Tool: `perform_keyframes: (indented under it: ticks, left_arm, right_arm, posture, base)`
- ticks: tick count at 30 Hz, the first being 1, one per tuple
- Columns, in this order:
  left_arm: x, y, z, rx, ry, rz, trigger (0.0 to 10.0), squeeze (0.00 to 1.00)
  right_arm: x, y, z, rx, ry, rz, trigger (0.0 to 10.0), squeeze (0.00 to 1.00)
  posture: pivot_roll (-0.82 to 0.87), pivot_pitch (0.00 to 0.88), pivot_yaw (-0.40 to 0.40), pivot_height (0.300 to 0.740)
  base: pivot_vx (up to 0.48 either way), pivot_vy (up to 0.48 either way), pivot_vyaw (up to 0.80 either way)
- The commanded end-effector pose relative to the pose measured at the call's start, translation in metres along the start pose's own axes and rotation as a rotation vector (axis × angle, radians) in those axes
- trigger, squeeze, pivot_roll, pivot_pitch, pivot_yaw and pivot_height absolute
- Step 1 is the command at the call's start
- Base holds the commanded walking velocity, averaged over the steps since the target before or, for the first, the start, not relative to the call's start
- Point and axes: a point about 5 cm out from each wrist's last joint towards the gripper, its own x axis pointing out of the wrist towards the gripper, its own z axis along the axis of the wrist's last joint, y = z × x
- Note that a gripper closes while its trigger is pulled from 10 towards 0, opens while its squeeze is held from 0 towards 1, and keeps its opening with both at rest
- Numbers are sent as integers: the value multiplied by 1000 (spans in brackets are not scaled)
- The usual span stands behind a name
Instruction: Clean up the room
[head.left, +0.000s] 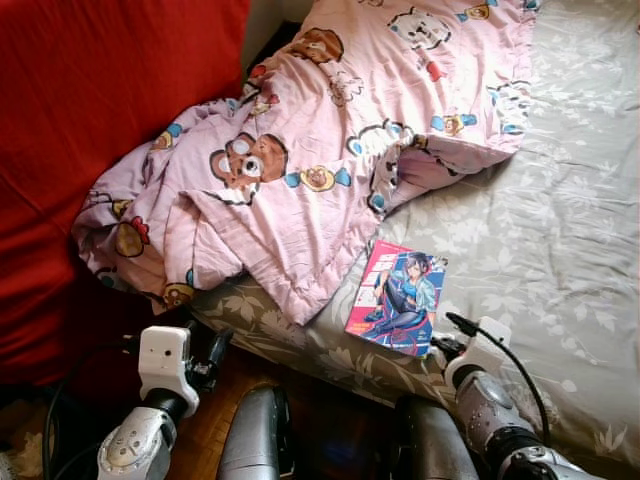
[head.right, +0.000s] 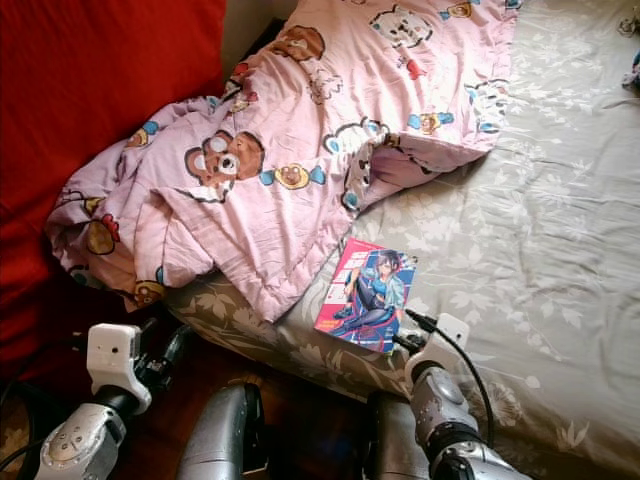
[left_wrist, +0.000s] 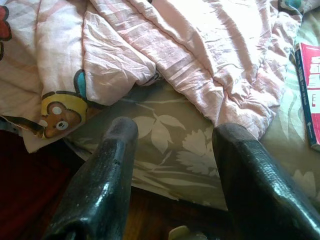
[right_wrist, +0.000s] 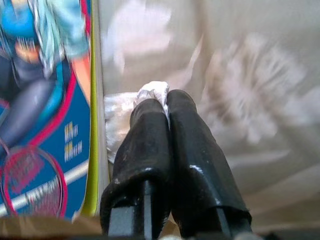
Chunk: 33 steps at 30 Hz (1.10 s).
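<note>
Pinching white wrapper (right_wrist: 152, 91), right end effector (right_wrist: 161, 102) beside book (head.left: 397, 297) on bed (head.left: 560, 250); left end effector (left_wrist: 172, 137) wide.

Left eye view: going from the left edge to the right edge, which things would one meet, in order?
Red cushion → pink quilt → comic book → grey bedsheet.
</note>
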Motion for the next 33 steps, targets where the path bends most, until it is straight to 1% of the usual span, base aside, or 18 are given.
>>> perform_keyframes:
  ticks: [1, 3, 5, 7, 8, 9, 10, 11, 12, 13, 14, 15, 18, 20, 27, 28, 31, 33]
  left_arm:
    - [-3, 3, -7, -7, 22, 19, 10000, 0]
    - [0, 4, -7, -18, 17, 34, 10000, 0]
    - [0, 5, -8, -24, 15, 43, 10000, 0]
    - [0, 6, -10, -37, 12, 75, 10000, 0]
    - [0, 6, -10, -37, 12, 75, 10000, 0]
    - [0, 7, -12, -47, 12, 90, 10000, 0]
    - [0, 7, -12, -47, 12, 90, 10000, 0]
    - [-1, 7, -13, -54, 13, 101, 10000, 0]
    - [-1, 6, -15, -62, 14, 108, 10000, 0]
    - [-1, 6, -15, -62, 14, 108, 10000, 0]
    - [-2, 4, -19, -76, 18, 123, 10000, 0]
    - [-2, 3, -22, -82, 20, 134, 10000, 0]
    - [-2, 3, -22, -82, 20, 134, 10000, 0]
    - [-2, 3, -25, -87, 25, 149, 10000, 0]
    - [0, 6, -34, -103, 43, 190, 10000, 0]
    - [0, 8, -38, -111, 57, 201, 10000, 0]
    - [-3, 11, -60, -130, 143, 211, 10000, 0]
    - [-4, 12, -67, -138, 173, 218, 10000, 0]
  right_arm:
    - [-2, -7, -1, 4, -24, -19, 0, 0]
    - [-3, -6, 6, -26, -89, 0, 0, 0]
    - [-4, -6, 9, -42, -115, 8, 0, 0]
    - [-9, -4, 14, -141, -203, 40, 0, 0]
    - [-9, -4, 14, -141, -203, 40, 0, 0]
    - [-13, -2, 15, -189, -249, 63, 0, 0]
    - [-13, -2, 15, -189, -249, 63, 0, 0]
    - [-18, 0, 16, -220, -286, 84, 0, 0]
    - [-25, 4, 15, -250, -325, 117, 824, 0]
    - [-25, 4, 15, -250, -325, 117, 824, 0]
    - [-37, 11, 12, -345, -384, 170, 10000, 0]
    - [-42, 14, 9, -385, -401, 198, 10000, 0]
    - [-42, 14, 9, -385, -401, 198, 10000, 0]
    - [-41, 13, 6, -360, -384, 191, 10000, 0]
    - [-32, 10, 0, -345, -325, 174, 10000, 0]
    - [-30, 9, -4, -354, -298, 168, 10000, 0]
    - [-30, -6, -27, -413, -173, 121, 10000, 0]
    - [-31, -10, -38, -438, -121, 115, 10000, 0]
  posture:
    - [136, 220, 15, 619]
    - [115, 204, 3, 619]
    - [115, 204, 3, 619]
    - [101, 196, -7, 619]
    - [101, 196, -7, 619]
    - [91, 192, -14, 619]
    - [91, 192, -14, 619]
    - [84, 190, -21, 619]
    - [81, 188, -24, 619]
    - [81, 188, -24, 619]
    - [67, 183, -34, 619]
    - [67, 183, -34, 619]
    - [67, 183, -34, 619]
    - [63, 171, -42, 624]
    - [64, 153, -47, 644]
    - [65, 142, -48, 649]
    - [60, 117, -41, 664]
    - [59, 107, -40, 674]
  base:
    - [0, 0, 0]
    - [0, 0, 0]
    - [0, 0, 0]
    - [0, 0, 0]
    - [0, 0, 0]
    - [0, 0, 0]
    - [0, 0, 0]
    - [0, 0, 0]
    - [0, 0, 0]
    - [0, 0, 0]
    - [0, 0, 0]
    - [0, 0, 0]
    - [0, 0, 0]
    - [0, 0, 0]
    - [0, 0, 0]
    - [0, 0, 0]
    - [0, 0, 0]
    - [0, 0, 0]
